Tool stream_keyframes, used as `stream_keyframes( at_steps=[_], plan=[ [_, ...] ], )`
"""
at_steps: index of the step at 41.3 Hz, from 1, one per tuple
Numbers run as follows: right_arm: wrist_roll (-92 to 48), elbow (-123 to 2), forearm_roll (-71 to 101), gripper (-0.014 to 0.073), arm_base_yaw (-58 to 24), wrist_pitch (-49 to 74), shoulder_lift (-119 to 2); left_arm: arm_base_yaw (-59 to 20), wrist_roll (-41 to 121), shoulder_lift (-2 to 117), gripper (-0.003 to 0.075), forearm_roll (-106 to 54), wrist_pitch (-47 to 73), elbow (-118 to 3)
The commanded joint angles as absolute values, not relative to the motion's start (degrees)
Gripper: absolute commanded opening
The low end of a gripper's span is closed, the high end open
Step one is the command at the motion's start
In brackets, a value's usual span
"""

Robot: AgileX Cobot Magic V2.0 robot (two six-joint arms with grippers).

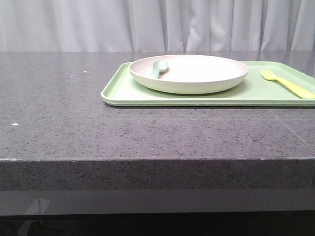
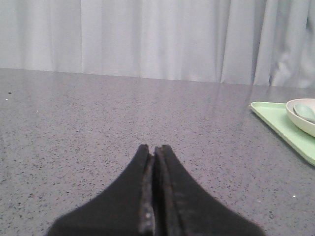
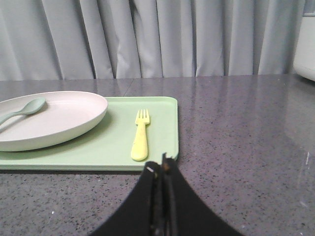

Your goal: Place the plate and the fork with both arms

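Two task items sat on one pale green tray (image 1: 128, 91): a shallow cream plate (image 1: 197, 73) toward the tray's left half, and a yellow fork (image 1: 288, 83) lying flat just beside it on the right, tines pointing away from the robot. Plate and fork were apart, not touching. A grey-green spoon (image 1: 158, 68) rested inside the plate near its left rim. The tray lay on a dark speckled stone table (image 1: 59, 123), right of centre, with a grey curtain (image 1: 74, 24) behind.

Left gripper (image 2: 155, 150) was seen from its wrist camera low over bare table, well left of the tray, fingers pressed together with nothing between them. Right gripper (image 3: 164, 164) was likewise closed and empty, its tips above the table well short of the tray, a little right of the fork handle's line.

Judgement: this layout fits either plate and fork already set down on the tray with both arms drawn back, or the pair waiting there to be carried elsewhere. The frames did not settle which.

Risks noted, if either item is handled from here:
- Fork is thin and flat against the tray; closed or narrow fingers would skid over it or push it along the tray.
- Plate rim is low and smooth; a shallow pinch could slip, and any tilt would send the loose spoon sliding out.
- Tray is light-looking; a sideways nudge might shift everything on it.
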State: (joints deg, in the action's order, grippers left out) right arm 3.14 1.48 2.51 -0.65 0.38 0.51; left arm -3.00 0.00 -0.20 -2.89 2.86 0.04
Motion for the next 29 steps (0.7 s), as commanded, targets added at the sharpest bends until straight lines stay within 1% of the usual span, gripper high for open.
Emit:
stream_keyframes(
  at_steps=[1, 29],
  plan=[
    [2.90, 1.26, 2.56, -0.0088, -0.55, -4.84, 1.66, -2.82, -0.38, -1.64, -0.0020, -3.28, -2.12, 0.71],
    [2.90, 1.26, 2.56, -0.0088, -2.07, -4.84, 1.66, -2.82, -0.38, -1.64, -0.0020, -3.28, -2.12, 0.71]
  ],
)
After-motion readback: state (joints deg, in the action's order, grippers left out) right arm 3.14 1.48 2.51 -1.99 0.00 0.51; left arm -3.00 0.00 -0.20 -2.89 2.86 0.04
